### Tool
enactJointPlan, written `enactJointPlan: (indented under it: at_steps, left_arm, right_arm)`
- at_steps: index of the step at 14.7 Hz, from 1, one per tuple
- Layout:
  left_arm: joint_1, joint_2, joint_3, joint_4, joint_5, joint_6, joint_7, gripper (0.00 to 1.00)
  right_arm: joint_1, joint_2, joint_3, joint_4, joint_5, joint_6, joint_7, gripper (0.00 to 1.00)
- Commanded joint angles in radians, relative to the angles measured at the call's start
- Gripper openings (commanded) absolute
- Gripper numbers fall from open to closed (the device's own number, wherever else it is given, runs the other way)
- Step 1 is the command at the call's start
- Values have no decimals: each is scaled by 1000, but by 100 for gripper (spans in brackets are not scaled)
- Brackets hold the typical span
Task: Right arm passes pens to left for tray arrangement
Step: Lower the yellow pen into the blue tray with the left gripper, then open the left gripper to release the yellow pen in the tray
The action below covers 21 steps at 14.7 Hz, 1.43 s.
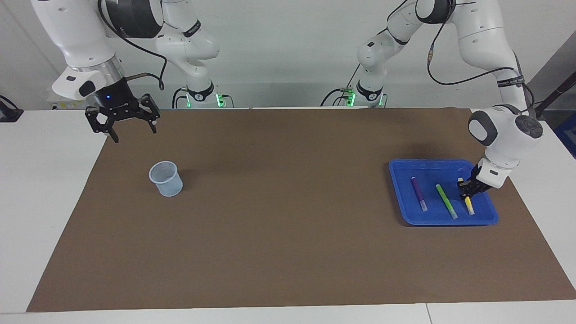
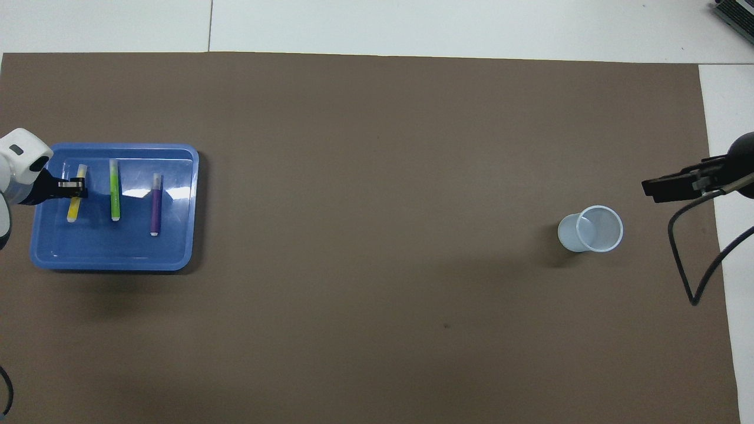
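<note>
The blue tray [image 1: 443, 221] [image 2: 112, 265] lies at the left arm's end of the table. In it lie the purple pen [image 1: 418, 193] [image 2: 155, 203], the green pen [image 1: 446, 200] [image 2: 114, 197] and the yellow pen [image 1: 469, 206] [image 2: 73, 209], side by side. My left gripper [image 1: 466, 191] [image 2: 73, 187] is low in the tray, its fingers closed across the yellow pen near its middle. My right gripper [image 1: 135, 134] [image 2: 654, 188] is open and empty, raised over the mat's edge at the right arm's end, and waits.
A small translucent bluish cup [image 1: 165, 178] [image 2: 592, 229] stands upright on the brown mat [image 1: 279, 202] near the right gripper. Nothing shows inside it. A black cable [image 2: 686, 259] hangs by the right arm.
</note>
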Motion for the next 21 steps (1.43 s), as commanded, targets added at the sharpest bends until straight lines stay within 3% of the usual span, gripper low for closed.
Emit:
enactJointPlan:
  at_steps: [1,6,14,18,21]
  left_arm:
    - [11,-3,-4,-13,21,20,5,100]
    - [2,-23,-6,11,21,-76,4,100]
    - [-26,-208,-15,20,7,-352,5,100]
    - [-70,-312,-9,22,-92,-527,7,100]
    - [-102,-375,-1,24,-134,-598,2,100]
  right_arm:
    - [31,16,-27,34,-22,-46,96,100]
    - [33,16,-37,34,-23,-54,156,100]
    - [29,16,-37,35,-20,-54,156,100]
    - [25,56,-36,136,-15,-120,156,100]
    - [24,58,-36,138,-11,-121,156,100]
